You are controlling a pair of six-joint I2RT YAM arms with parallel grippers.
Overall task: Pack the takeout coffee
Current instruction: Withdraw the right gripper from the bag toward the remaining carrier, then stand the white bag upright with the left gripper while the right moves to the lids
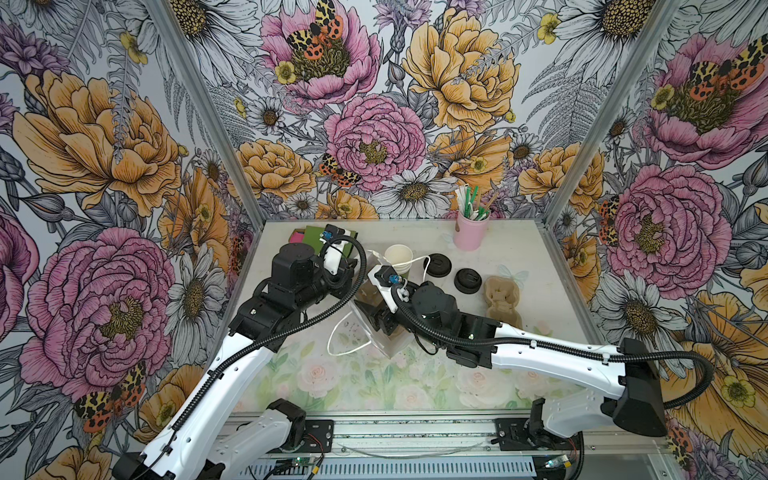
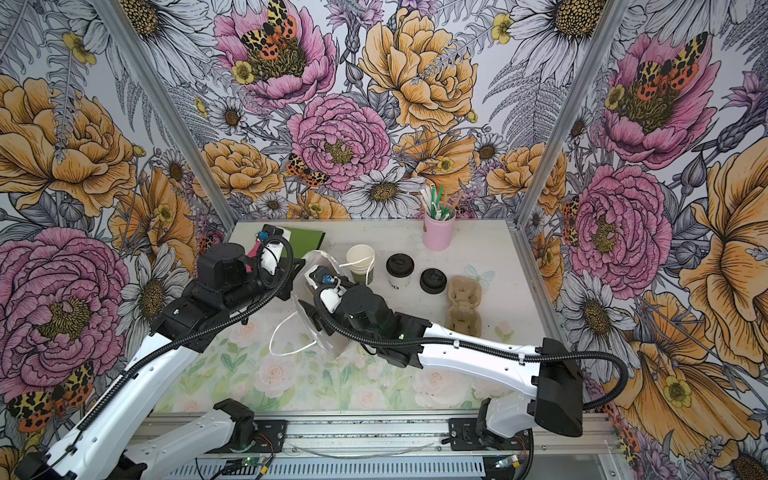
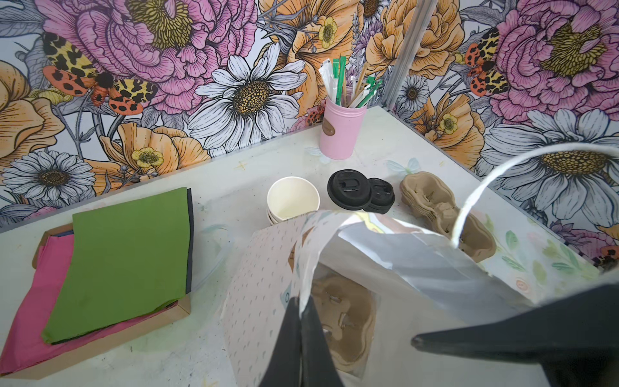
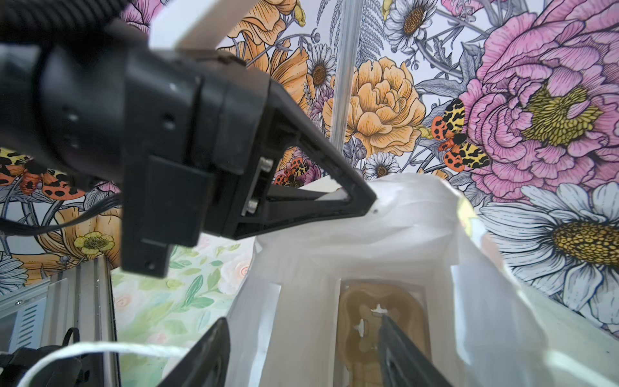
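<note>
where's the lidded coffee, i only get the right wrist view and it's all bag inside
Observer: The takeout coffee stands upright on the table, outside the bag, to the right of it and farther back in both top views.
Operator: what's next to it
Observer: In the top views, a stack of lidless cups stands on its left and loose black lids sit on its right.
Operator: any spare carriers out there
Observer: Yes, a stack of pulp carriers lies on the table just right of the lids.
</note>
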